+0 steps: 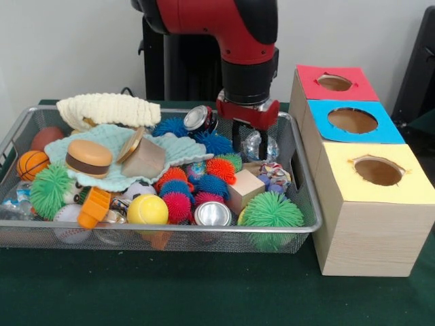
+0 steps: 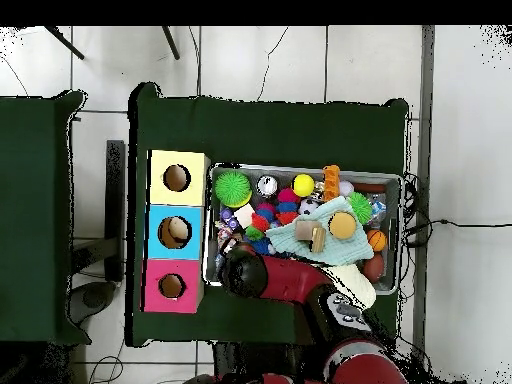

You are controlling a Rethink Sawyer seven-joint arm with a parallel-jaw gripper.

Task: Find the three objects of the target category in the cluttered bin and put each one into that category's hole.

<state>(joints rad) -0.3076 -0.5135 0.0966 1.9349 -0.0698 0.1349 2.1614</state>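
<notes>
Wire-mesh metal bin (image 1: 170,231) on your green worktop (image 1: 204,292) is packed with spiky rubber balls, sports balls, cloths and cans, so most of the search is, by my reading, ahead of you. Beside it on the right stand three wooden boxes: the pink-topped box (image 1: 360,92) farthest, the blue-topped box (image 1: 382,132) in the middle and the yellow-topped box (image 1: 408,187) nearest. In the overhead view something pale shows inside the blue box's hole (image 2: 178,232), while the other two holes look dark; one object may already be in, but you cannot confirm what it is.

The red and black arm's gripper (image 1: 243,141) is down in the far right part of the bin, just beside a crumpled clear shiny lump (image 1: 258,145), which I take to be the likely target. The fingers are partly open, and nothing is plainly held.

That lump is roughly round, with no clear long axis or facing. For contrast, the silver can with a red band (image 1: 200,119) near the far rim lies tilted, its end turned towards the near left
</notes>
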